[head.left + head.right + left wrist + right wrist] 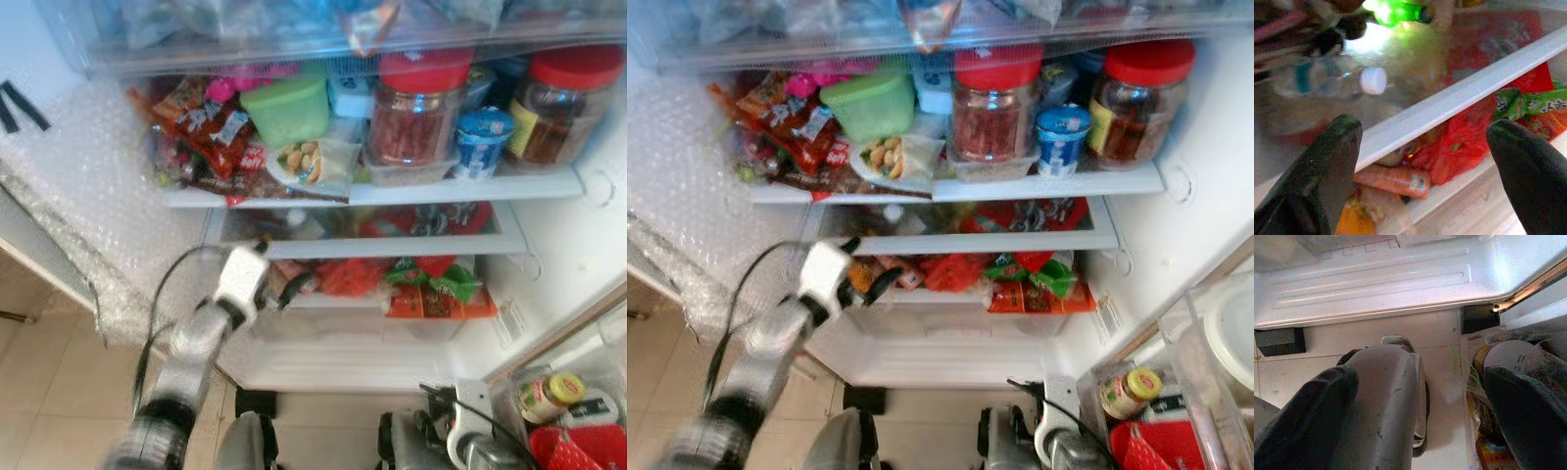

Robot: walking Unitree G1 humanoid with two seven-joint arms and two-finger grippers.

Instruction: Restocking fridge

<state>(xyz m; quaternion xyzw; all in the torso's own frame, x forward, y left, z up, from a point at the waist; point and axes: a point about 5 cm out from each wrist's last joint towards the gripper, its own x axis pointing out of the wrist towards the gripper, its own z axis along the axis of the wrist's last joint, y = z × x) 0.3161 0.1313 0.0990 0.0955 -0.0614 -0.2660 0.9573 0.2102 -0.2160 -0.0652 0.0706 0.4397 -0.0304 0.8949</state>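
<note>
Our left gripper (284, 284) reaches to the front left edge of the fridge's lower shelf (392, 247), fingers apart, nothing between them, beside an orange packet (1396, 180) and a red bag (351, 277). Our right gripper (1420, 406) hangs low over the floor (1440, 347), fingers apart.

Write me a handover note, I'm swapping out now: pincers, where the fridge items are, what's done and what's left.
Left pincer: open, empty, reaching into the lower fridge shelf beside the red bag and green packets.
Right pincer: open, empty, hanging low over the floor.
Upper shelf already holds red-lidded jars and a green tub.
Yellow-lidded jar sits in the door bin.
Left: cannot tell what remains to stock.
</note>
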